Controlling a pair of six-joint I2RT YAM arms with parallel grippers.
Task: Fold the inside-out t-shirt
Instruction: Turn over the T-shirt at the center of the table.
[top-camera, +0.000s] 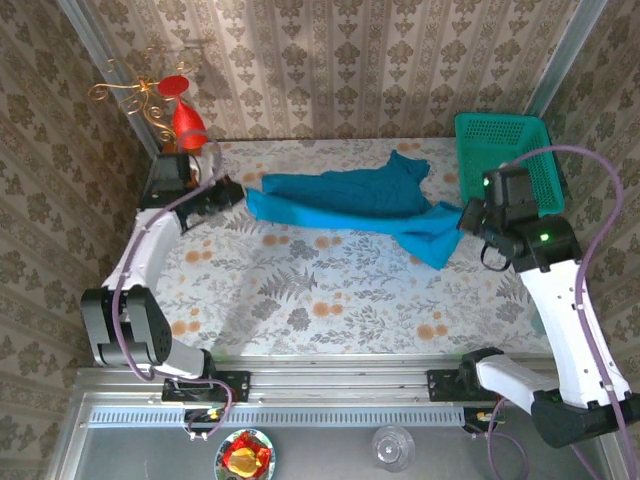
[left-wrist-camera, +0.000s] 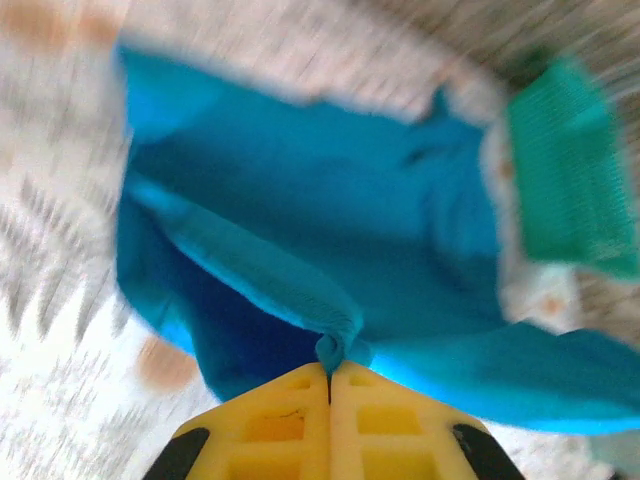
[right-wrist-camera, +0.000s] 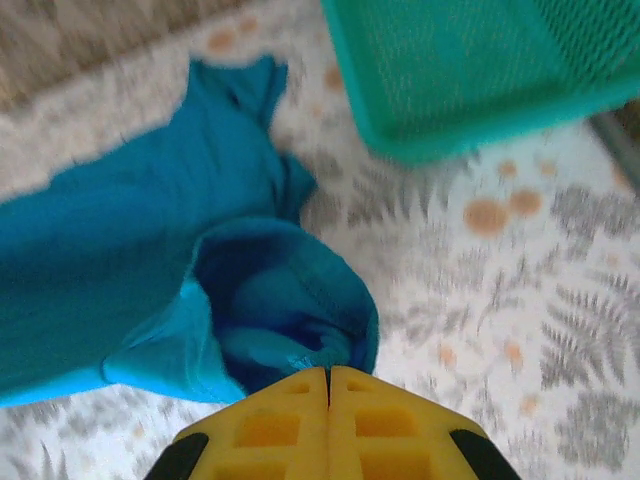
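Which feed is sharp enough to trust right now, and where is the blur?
Left wrist view: heavy blur, t-shirt and basket smeared, only the left gripper, shut on it, crisp. Right wrist view: slightly soft tabletop, but the right gripper pinching the t-shirt's hem reads clearly. Top view: sharpest, evenly lit, no glare.

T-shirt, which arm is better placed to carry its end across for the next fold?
Probably left: the left end effector is shut on the t-shirt at its left end, with bare table ahead. The right end effector also grips the cloth, but close beside the green basket.
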